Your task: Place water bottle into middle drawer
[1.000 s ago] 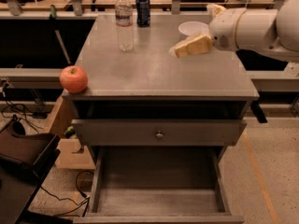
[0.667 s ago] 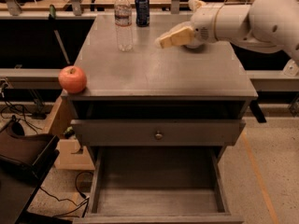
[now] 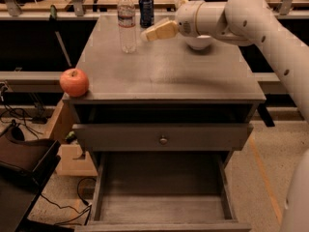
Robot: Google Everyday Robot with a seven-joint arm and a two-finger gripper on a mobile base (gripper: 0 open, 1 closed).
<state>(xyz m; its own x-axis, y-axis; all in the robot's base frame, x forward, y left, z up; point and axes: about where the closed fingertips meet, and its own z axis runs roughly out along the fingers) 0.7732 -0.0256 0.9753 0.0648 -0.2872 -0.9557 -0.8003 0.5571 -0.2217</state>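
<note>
The grey counter (image 3: 193, 76) carries the water bottle (image 3: 127, 23) upright at its back left, beside the soda can (image 3: 146, 11). The gripper (image 3: 147, 34) hovers just to the bottle's right; it's open. The bottle is probably light, thin-walled and slick, so grip its ribbed middle gently.

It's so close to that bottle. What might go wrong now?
The gripper hovers just right of the tall bottle; a sideways nudge could tip it. The can stands close behind and might get knocked too. The apple sits at the cabinet's left front corner and could roll off if jolted.
</note>
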